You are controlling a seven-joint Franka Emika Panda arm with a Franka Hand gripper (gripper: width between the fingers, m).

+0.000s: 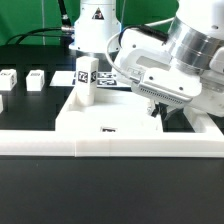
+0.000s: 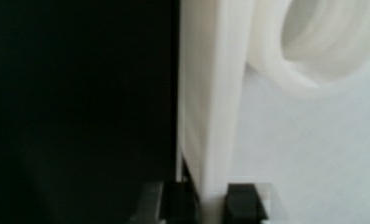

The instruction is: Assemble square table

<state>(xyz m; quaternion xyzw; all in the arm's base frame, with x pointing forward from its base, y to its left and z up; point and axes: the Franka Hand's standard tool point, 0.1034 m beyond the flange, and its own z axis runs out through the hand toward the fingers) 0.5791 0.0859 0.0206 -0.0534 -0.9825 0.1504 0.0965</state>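
The square table's white slab (image 1: 118, 112) lies flat in the middle, with a black-white tag (image 1: 105, 129) on its near edge. One white tagged leg (image 1: 86, 82) stands upright on the slab's far corner at the exterior view's left. My gripper (image 1: 159, 108) is down at the slab's edge on the exterior view's right. In the wrist view my gripper (image 2: 210, 200) has one dark finger on each side of the slab's thin edge (image 2: 208, 110) and is shut on it. A round socket (image 2: 328, 45) shows in the slab.
Three loose white legs (image 1: 37, 78) (image 1: 8, 80) lie on the dark table at the exterior view's left. The long low white wall (image 1: 110, 148) runs along the front of the slab. The arm's white base (image 1: 95, 25) stands behind.
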